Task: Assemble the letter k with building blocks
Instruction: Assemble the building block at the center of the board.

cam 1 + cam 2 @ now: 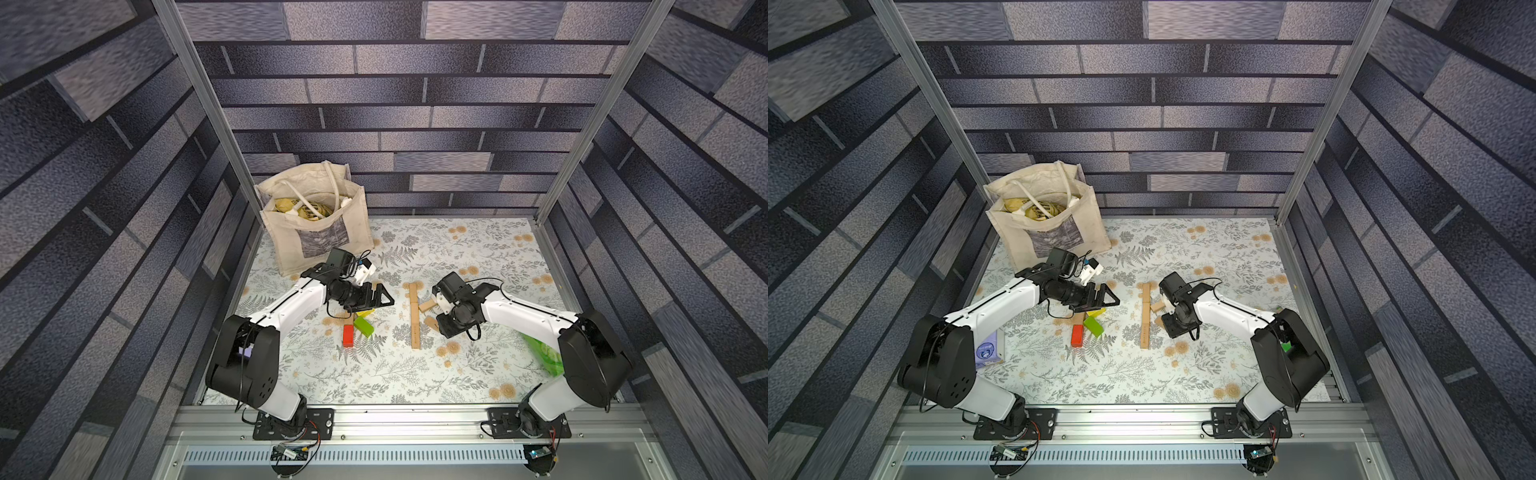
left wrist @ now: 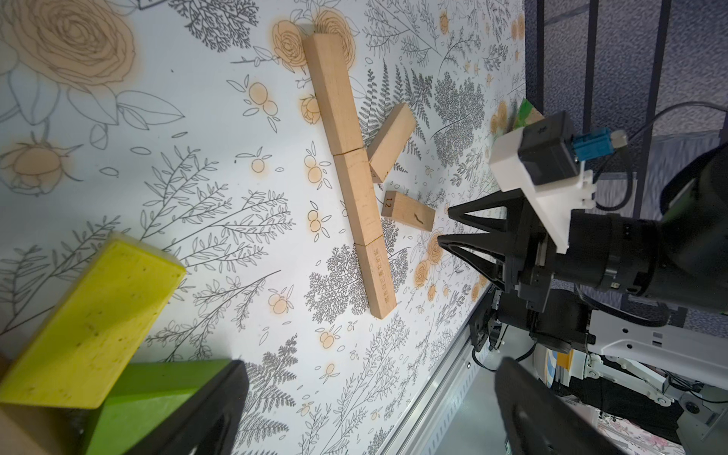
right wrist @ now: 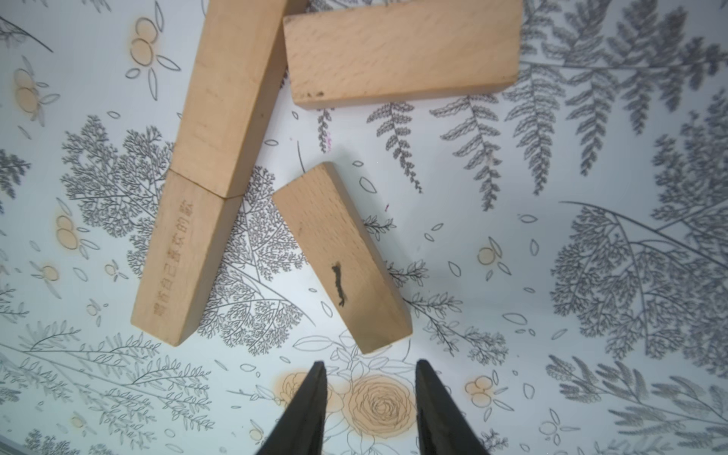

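The letter k lies flat as tan building blocks: a three-block spine [image 1: 414, 316] [image 2: 354, 189] [image 3: 208, 177], an upper slanted block [image 2: 392, 143] [image 3: 402, 51] and a lower slanted block [image 2: 407, 214] [image 3: 342, 260] that stops just short of the spine. My right gripper [image 3: 370, 366] [image 2: 445, 224] [image 1: 437, 326] sits low just off the lower slanted block's outer end, its jaws a narrow gap apart with nothing between them. My left gripper [image 2: 370, 394] [image 1: 384, 296] hangs wide open and empty over a pile with a yellow block [image 2: 90, 327], a green block [image 1: 364, 326] [image 2: 149, 398] and a red block [image 1: 348, 336].
A cloth tote bag [image 1: 316, 220] stands at the back left. A green packet [image 1: 544, 353] lies under the right arm's elbow, and a purple tissue pack [image 1: 988, 349] sits by the left arm. A metal rail [image 1: 395, 415] bounds the table's front edge.
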Robot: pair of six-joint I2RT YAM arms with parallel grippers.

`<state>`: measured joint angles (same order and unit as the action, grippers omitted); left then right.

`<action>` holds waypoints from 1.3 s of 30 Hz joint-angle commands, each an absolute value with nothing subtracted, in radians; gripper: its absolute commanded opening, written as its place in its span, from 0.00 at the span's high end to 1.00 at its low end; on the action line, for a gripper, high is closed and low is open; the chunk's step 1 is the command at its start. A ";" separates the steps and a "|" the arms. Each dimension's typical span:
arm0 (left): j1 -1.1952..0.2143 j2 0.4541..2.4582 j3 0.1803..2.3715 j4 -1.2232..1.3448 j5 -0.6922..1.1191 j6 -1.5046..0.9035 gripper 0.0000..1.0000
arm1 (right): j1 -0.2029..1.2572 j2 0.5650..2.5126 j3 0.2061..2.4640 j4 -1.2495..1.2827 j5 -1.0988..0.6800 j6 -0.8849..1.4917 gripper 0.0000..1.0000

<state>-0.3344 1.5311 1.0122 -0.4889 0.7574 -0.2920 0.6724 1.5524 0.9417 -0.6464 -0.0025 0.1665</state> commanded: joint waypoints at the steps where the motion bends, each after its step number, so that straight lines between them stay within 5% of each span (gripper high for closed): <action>1: -0.343 1.549 1.015 -0.495 0.783 -0.259 0.00 | 0.681 1.541 0.910 -0.665 0.041 0.250 0.68; 9: -0.346 1.551 1.014 -0.496 0.779 -0.259 0.00 | 0.681 1.535 0.879 -0.677 0.082 0.388 0.85; 39: -0.352 1.559 1.016 -0.494 0.784 -0.259 0.00 | 0.680 1.652 0.932 -0.633 0.062 0.455 0.83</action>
